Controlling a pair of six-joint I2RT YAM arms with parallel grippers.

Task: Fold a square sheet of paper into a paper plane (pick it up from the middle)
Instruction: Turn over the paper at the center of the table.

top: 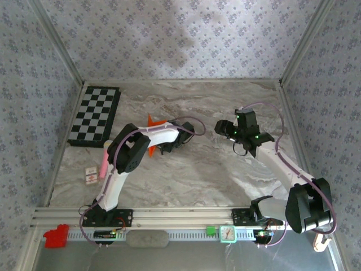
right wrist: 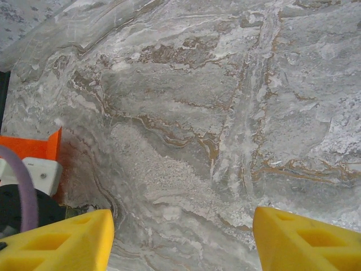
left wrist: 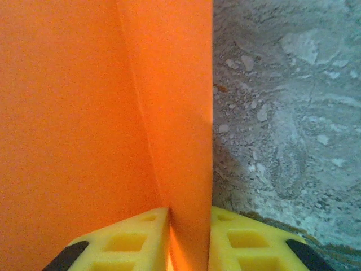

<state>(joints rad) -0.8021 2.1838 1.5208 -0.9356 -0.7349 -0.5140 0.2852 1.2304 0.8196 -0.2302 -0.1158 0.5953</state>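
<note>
**Top external:** the thin bright orange square sheet of paper [top: 153,121] lies centre-left on the marbled grey bench [top: 197,175]. It is partly covered by the white left arm [top: 161,134], with orange tips showing above and below the forearm. The left pincer [top: 165,149] is at the sheet; the right pincer [top: 224,129] hangs apart, to the right.

**Left wrist:** the left pincer [left wrist: 189,248] is slightly open around a raised fold of the sheet, whose crease runs up the frame.

**Right wrist:** the right pincer [right wrist: 181,243] is spread wide and holds nothing. The sheet lies at mid-left, so I judge the left arm better placed.
</note>
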